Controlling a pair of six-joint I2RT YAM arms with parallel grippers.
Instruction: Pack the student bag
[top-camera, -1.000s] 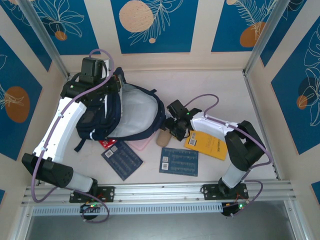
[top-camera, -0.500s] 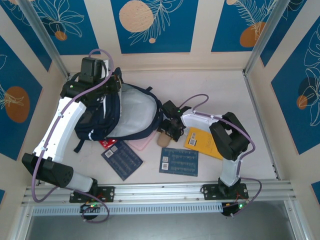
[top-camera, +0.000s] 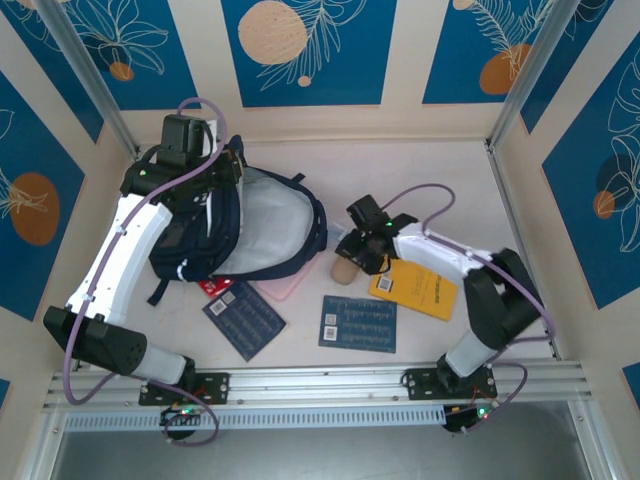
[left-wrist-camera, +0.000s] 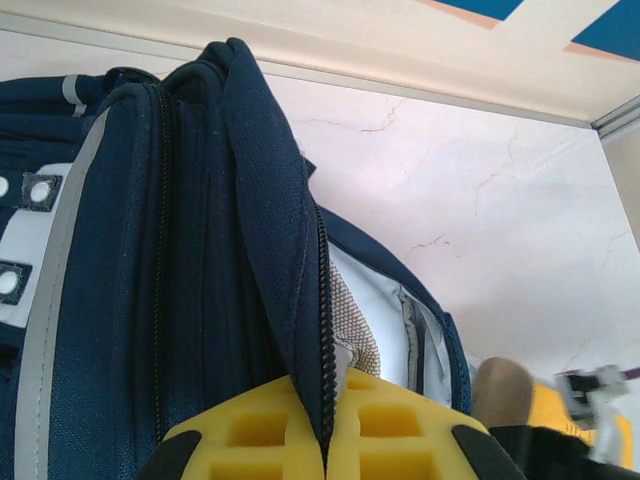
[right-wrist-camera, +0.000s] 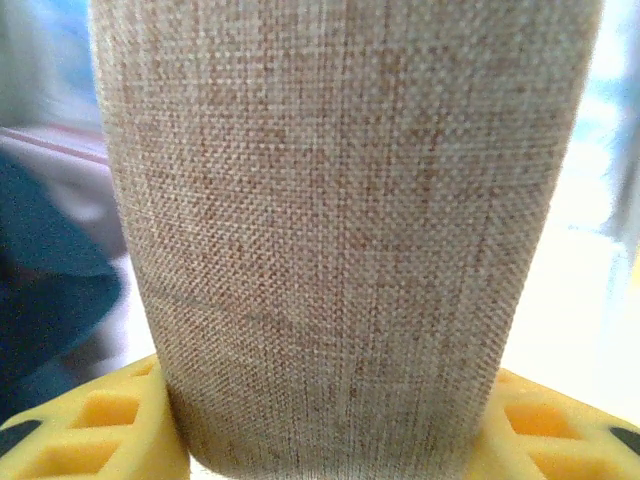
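Top external: your right gripper clamps tan pouch; bag mouth lies just left, left gripper pinches it open.

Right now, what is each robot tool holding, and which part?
The left tool pinches the student bag by its open zipper edge. The right tool squeezes the tan fabric pouch across its sides.

The top camera looks down from behind the bases. The left wrist camera hugs the navy fabric backpack, the right wrist camera the beige woven-cloth cylinder; both items appear overhead too.
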